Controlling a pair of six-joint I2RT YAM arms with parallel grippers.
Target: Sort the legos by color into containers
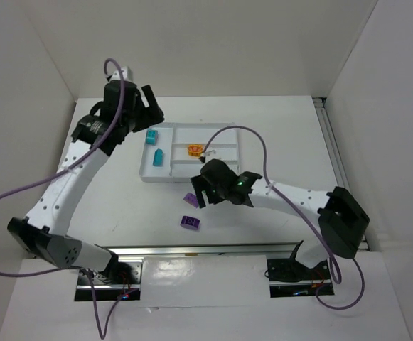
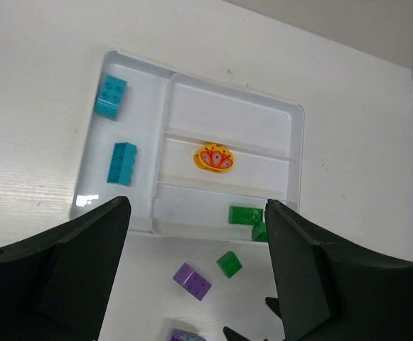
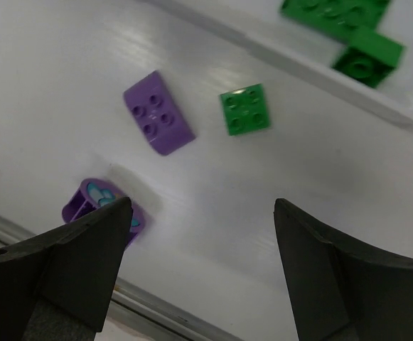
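The white tray (image 1: 143, 174) holds two cyan bricks (image 1: 151, 136) (image 1: 158, 158) in its narrow left section and the orange-yellow piece (image 1: 194, 150) in the middle long section. In the left wrist view two green bricks (image 2: 245, 214) (image 2: 260, 231) lie in the nearest long section. On the table in front lie a green brick (image 3: 244, 109), a purple brick (image 3: 158, 113) and a purple piece with cyan marks (image 3: 99, 202). My left gripper (image 2: 197, 204) is open and empty, high over the tray's left end. My right gripper (image 3: 202, 204) is open and empty above the loose bricks.
A metal rail (image 1: 206, 249) runs along the table's near edge, close to the purple piece. White walls enclose the table on the left, back and right. Purple cables (image 1: 249, 135) arc over the tray's right part.
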